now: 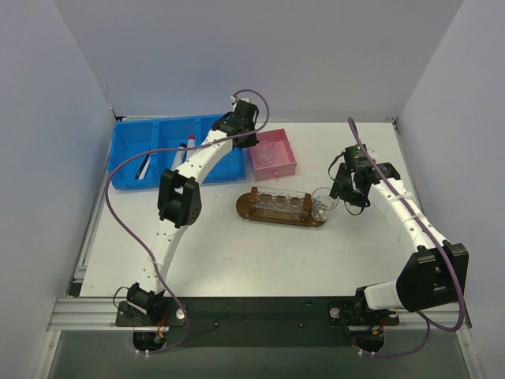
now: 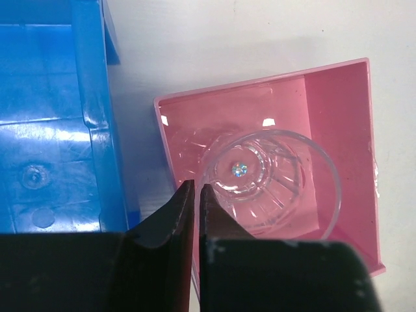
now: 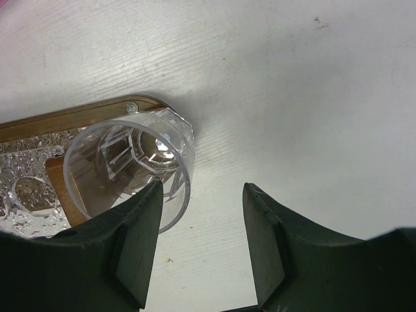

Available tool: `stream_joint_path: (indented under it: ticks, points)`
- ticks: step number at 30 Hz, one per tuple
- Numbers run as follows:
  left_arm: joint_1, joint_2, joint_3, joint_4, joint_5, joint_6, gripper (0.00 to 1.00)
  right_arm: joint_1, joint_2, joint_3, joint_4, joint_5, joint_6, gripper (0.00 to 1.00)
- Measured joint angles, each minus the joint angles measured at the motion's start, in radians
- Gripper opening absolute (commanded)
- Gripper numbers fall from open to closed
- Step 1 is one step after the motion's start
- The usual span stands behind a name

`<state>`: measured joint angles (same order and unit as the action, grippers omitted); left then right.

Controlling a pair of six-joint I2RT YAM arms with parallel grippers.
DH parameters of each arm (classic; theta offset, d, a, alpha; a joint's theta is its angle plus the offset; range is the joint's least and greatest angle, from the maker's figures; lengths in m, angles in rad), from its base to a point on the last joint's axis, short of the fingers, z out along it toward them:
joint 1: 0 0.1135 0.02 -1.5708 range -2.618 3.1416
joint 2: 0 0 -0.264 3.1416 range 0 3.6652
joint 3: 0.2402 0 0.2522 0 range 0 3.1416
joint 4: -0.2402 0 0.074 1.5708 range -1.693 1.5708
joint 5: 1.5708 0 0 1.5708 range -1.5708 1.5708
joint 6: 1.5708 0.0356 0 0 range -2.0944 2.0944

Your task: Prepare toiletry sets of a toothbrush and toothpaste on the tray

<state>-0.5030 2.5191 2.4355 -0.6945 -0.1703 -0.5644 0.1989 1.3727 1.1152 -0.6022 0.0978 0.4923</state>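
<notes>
The dark brown oval tray [image 1: 243,207] lies mid-table and carries a clear rack with three round holes in a row. A clear cup [image 1: 323,204] stands at its right end. It also shows in the right wrist view [image 3: 130,166] on the tray's end [image 3: 84,116]. My right gripper [image 1: 346,196] [image 3: 201,192] is open and empty. The cup is outside its jaws, against the left fingertip [image 3: 151,192]. My left gripper [image 1: 246,136] [image 2: 195,190] is shut on the wall of a clear cup [image 2: 273,179] in the pink box. A white, red-tipped tube [image 1: 181,151] lies in the blue bin.
The blue compartmented bin [image 1: 126,150] [image 2: 97,130] stands at the back left, close to the pink box [image 1: 286,162]. A thin dark stick [image 1: 144,167] lies in its left compartment. Grey walls close in the table on three sides.
</notes>
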Motion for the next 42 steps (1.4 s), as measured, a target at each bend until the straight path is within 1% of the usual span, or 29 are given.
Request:
stream_joint_path:
  ticks: [2,9,15,18,22,26,29,30,31,33,37,40,42]
  points:
    - [0.001,0.0,0.0,-0.002,0.002,-0.001,0.0,-0.002,0.0,0.0,0.0,0.0,0.0,0.47]
    - [0.001,0.0,0.0,0.007,0.018,0.0,0.0,-0.003,0.0,0.002,0.0,0.0,0.0,0.47]
    - [0.001,-0.01,0.0,0.045,0.026,0.005,0.0,-0.003,0.0,0.003,0.0,0.001,0.0,0.52]
    - [-0.001,-0.039,-0.007,0.065,0.026,0.011,0.0,-0.003,0.0,0.007,0.0,0.002,0.0,0.53]
    - [-0.007,-0.124,-0.052,0.087,0.025,0.025,0.0,-0.003,0.0,0.01,-0.001,0.002,-0.001,0.53]
    - [-0.023,-0.281,-0.172,0.117,0.024,0.047,0.0,-0.003,-0.009,0.011,-0.002,0.002,0.0,0.53]
    - [-0.044,-0.428,-0.29,0.121,0.026,0.078,0.0,-0.003,-0.027,0.01,-0.004,0.002,0.0,0.53]
    - [-0.056,-0.502,-0.36,0.122,0.026,0.095,0.0,-0.003,-0.039,0.008,-0.003,0.001,0.0,0.52]
    - [-0.062,-0.53,-0.382,0.114,0.026,0.101,0.0,-0.003,-0.044,0.006,-0.003,0.001,0.001,0.52]
    - [-0.082,-0.64,-0.518,0.135,0.023,0.114,0.0,-0.003,-0.063,-0.005,-0.004,0.0,0.003,0.52]
    - [-0.105,-0.826,-0.785,0.115,0.026,0.121,0.0,-0.003,-0.086,-0.032,-0.005,-0.003,0.005,0.5]
    - [-0.103,-0.919,-0.958,0.092,0.021,0.111,0.0,-0.003,-0.088,-0.05,-0.006,-0.008,0.007,0.5]
    - [-0.099,-0.956,-1.039,0.077,0.012,0.098,0.0,-0.003,-0.088,-0.058,-0.006,-0.01,0.007,0.49]
